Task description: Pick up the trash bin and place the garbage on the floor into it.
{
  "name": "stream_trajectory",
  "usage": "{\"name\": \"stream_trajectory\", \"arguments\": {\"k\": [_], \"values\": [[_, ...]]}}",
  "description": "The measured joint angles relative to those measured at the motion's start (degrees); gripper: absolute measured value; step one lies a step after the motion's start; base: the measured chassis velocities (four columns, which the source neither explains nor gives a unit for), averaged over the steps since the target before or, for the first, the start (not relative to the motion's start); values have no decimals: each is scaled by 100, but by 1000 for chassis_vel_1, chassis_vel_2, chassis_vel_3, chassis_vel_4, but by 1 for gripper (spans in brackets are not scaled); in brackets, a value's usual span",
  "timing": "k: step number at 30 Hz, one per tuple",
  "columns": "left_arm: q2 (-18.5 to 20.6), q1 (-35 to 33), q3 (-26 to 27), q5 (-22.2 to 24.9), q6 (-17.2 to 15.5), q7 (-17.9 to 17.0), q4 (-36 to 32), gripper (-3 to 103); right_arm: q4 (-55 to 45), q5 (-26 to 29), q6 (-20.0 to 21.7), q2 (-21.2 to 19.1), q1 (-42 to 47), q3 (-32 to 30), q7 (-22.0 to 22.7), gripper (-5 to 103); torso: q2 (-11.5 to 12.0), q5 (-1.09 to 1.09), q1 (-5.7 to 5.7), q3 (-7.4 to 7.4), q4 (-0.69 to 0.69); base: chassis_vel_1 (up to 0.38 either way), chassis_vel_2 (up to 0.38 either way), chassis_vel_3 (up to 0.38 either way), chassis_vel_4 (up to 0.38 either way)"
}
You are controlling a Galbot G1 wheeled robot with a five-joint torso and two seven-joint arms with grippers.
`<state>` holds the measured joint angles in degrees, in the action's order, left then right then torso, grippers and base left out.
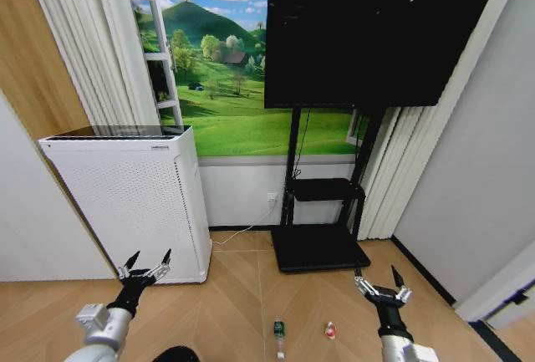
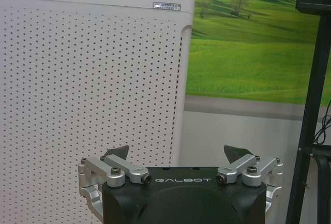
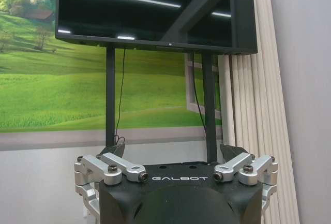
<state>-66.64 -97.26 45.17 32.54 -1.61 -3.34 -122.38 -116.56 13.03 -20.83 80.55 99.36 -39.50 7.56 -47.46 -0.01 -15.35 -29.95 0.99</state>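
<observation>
- The left gripper (image 1: 149,263), low in the left of the head view, hangs in the air with its dark fingers spread apart and nothing between them. It is in front of the tall white perforated box appliance (image 1: 134,199), whose dotted face takes up the left of the left wrist view.
- The right gripper (image 1: 378,279), low in the right of the head view, is likewise spread wide and empty, near the black television stand (image 1: 322,211).
- At the bottom edge of the head view, left of centre, a dark rounded shape (image 1: 175,354) shows. It may be the rim of the small round black trash bin, but too little is visible to be sure.
- On the light tan herringbone wood floor (image 1: 242,303) lie a clear plastic bottle with a green label (image 1: 279,335) and, just to its right, a small red-and-white crumpled piece (image 1: 330,329), both at bottom centre.
- My judgement: the task is barely begun. Nothing is gripped, the bin is not lifted, and both visible pieces of litter are on the boards.
</observation>
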Motion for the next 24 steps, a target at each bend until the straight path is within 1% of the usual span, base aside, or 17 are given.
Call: {"name": "stream_trajectory", "arguments": {"k": [3, 5, 12, 17, 21, 24], "values": [[-17, -64, 53, -44, 93, -3, 24, 100, -1, -10, -4, 21, 27, -14, -10, 100, 85, 1, 38, 51, 1, 0, 0, 0, 0], [-37, -181, 130, -151, 156, 40, 3, 100, 28, -20, -9, 39, 9, -36, -10, 100, 174, 1, 75, 101, 1, 0, 0, 0, 0], [-99, -426, 161, -320, 218, 79, -75, 100, 107, -27, -5, 68, -39, -31, 10, 100, 325, 1, 144, 181, 1, 0, 0, 0, 0], [-137, -647, 212, -401, 276, 86, -172, 100, 125, -38, 9, 86, -80, 16, 20, 100, 492, 1, 215, 277, 1, 0, 0, 0, 0], [-166, -713, 248, -417, 302, 91, -190, 100, 125, -41, 9, 93, -75, 17, 21, 100, 568, 1, 244, 324, 1, 0, 0, 0, 0], [-178, -697, 272, -423, 307, 95, -159, 100, 131, -62, -2, 105, -64, -20, 23, 100, 670, 1, 289, 382, 1, 0, 0, 0, 0]]}}
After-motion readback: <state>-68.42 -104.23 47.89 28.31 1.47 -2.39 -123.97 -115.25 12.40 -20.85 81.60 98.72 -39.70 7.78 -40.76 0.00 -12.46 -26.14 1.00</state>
